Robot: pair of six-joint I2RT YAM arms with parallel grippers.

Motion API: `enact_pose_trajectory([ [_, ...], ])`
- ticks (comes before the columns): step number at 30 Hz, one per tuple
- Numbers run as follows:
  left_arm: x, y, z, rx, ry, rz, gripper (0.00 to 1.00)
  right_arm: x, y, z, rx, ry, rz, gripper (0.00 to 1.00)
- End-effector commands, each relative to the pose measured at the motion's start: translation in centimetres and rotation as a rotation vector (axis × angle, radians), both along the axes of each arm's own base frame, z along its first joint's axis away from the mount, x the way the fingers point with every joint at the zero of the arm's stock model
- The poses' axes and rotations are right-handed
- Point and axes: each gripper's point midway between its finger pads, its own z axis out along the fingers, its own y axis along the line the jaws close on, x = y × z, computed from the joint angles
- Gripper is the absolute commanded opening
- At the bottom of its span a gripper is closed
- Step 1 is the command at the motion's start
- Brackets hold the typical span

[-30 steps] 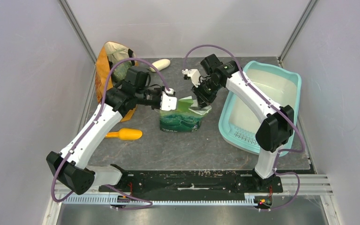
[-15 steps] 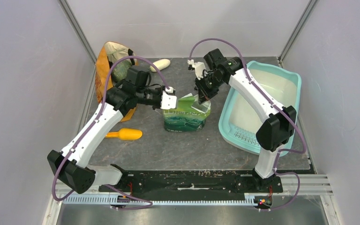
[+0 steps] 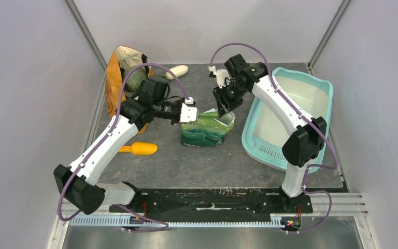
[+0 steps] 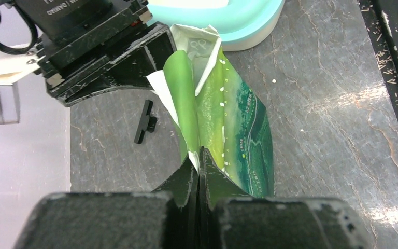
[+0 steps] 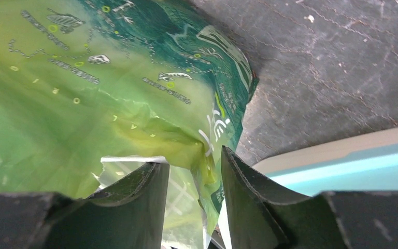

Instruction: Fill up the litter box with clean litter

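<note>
Green plastic of the bag [image 3: 207,129], pinched tight at its left lip by the left gripper [image 4: 199,155]. Just released at the right lip: right gripper [image 5: 189,166] now half-parted around the fold. Stands on the desk [image 3: 197,166] just left of the litter box [image 3: 267,149], bare of litter; likely needs regripping before pouring.

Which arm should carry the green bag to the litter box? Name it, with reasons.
Left, probably: the left gripper is shut on the green bag; the right gripper straddles its rim, open.
</note>
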Motion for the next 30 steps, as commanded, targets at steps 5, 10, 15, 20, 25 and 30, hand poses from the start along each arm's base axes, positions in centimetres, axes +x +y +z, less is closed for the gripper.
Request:
enact_pose_trajectory([
  [5, -0.4, -0.3, 1.4, -0.043, -0.011, 0.013, 0.02, -1.8, -3.5, -0.9, -0.164, 0.080, -0.136, 0.49],
  [10, -0.3, -0.3, 1.2, -0.042, -0.017, 0.011, 0.02, -3.1, -3.3, -1.0, -0.157, 0.167, -0.165, 0.56],
  [15, -0.2, -0.4, 1.3, -0.041, -0.020, 0.010, 0.02, -4.7, -1.6, -1.3, -0.084, 0.296, -0.158, 0.42],
  [20, -0.4, -0.8, 0.9, -0.032, -0.028, -0.006, 0.02, -5.9, 1.8, 0.5, 0.126, 0.473, -0.109, 0.14],
  [25, -0.7, -1.8, 0.7, -0.039, -0.030, -0.034, 0.02, -2.8, 3.3, 3.5, 0.299, 0.447, -0.184, 0.00],
  [30, -1.2, -3.0, 1.7, -0.090, 0.004, -0.095, 0.02, -1.3, 4.3, 5.1, 0.451, 0.513, -0.282, 0.00],
])
